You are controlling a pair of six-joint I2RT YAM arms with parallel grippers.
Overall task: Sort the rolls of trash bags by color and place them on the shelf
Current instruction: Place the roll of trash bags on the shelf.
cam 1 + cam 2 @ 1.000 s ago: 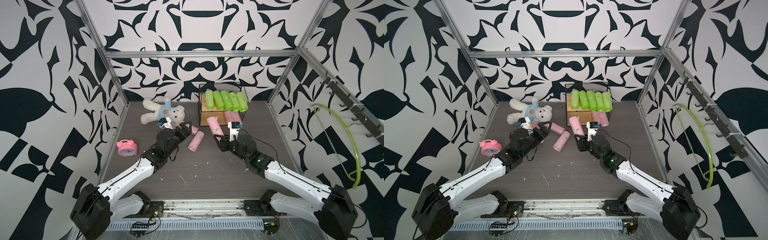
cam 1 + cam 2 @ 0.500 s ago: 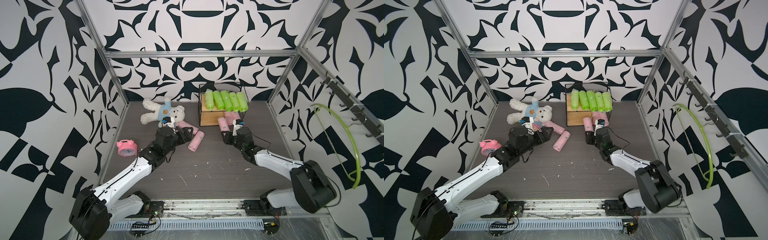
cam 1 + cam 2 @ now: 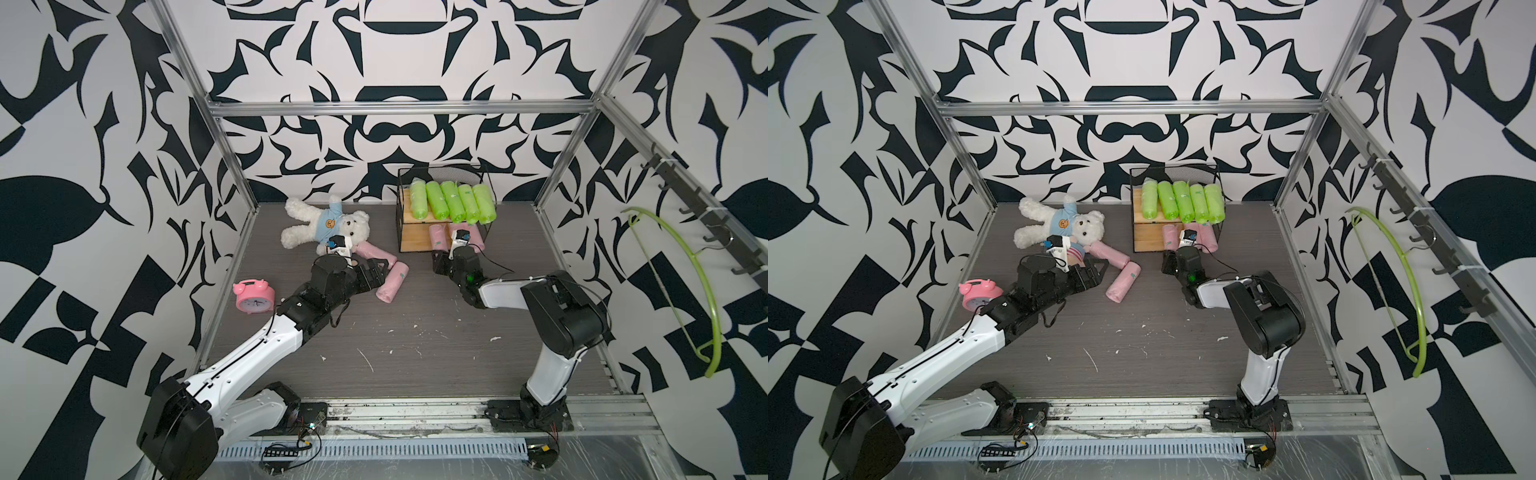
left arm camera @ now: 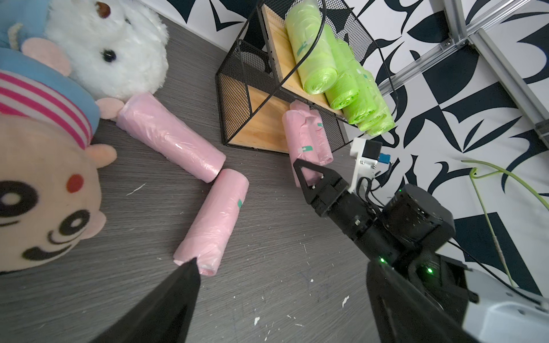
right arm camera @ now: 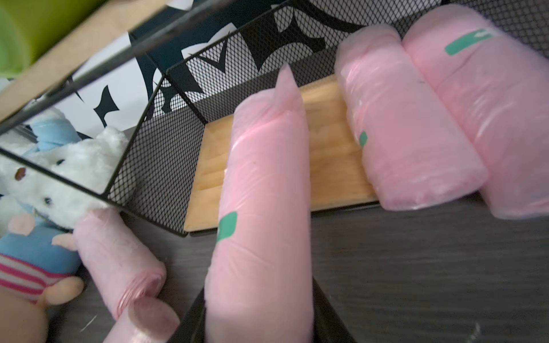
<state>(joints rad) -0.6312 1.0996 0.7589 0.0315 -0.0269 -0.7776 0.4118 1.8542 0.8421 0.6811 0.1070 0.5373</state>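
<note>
The shelf [image 3: 415, 239] stands at the back with several green rolls [image 3: 453, 201] lined up on its top board. Two pink rolls [image 5: 410, 133] lie on the lower board [image 5: 326, 154]. My right gripper [image 5: 258, 297] is shut on a third pink roll [image 5: 261, 208], whose far end reaches over that board's front edge, left of the other two. Two more pink rolls [image 3: 392, 282] [image 3: 376, 253] lie on the floor. My left gripper [image 4: 280, 264] stands open just above the floor with nothing between its fingers, one fingertip [image 4: 190, 267] by the nearer roll's [image 4: 214, 222] end.
A white teddy bear [image 3: 320, 224] and a striped-cap doll [image 4: 38, 178] lie left of the floor rolls. A pink alarm clock [image 3: 253, 295] stands by the left wall. A green hanger [image 3: 702, 282] hangs on the right wall. White scraps dot the floor.
The right arm has carried its pink roll back towards the shelf, up to the lower board. The left gripper has crept a little closer to the rolls on the floor.
</note>
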